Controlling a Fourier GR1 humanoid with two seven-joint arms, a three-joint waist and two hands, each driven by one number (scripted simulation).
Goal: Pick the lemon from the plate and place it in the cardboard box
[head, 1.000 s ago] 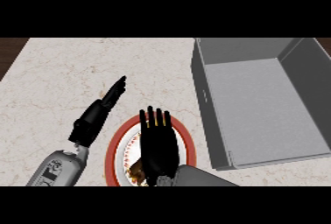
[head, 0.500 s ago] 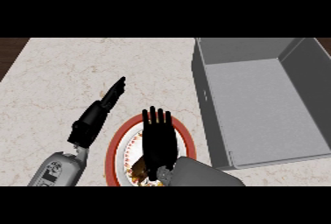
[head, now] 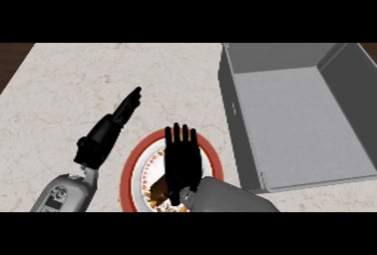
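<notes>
My right hand (head: pixel 182 162) lies flat over the red-rimmed plate (head: pixel 133 164), fingers straight and pointing away from me, so it is open. The lemon is mostly hidden beneath it; only bits of yellow peek out between the fingers. To the left of the plate my left hand (head: pixel 110 127) rests open above the counter, fingers stretched toward the upper right. The grey open-topped box (head: pixel 302 124) stands at the right, its near-left wall close beside the plate.
The pale marble counter (head: pixel 81 79) stretches to the left and behind the plate. A dark strip of the counter's edge (head: pixel 13 60) shows at the far left. The box's tall walls rise on its left and far sides.
My right forearm has come in slightly further from the lower edge and the hand has shifted a touch to the right over the plate. The left hand has stayed put.
</notes>
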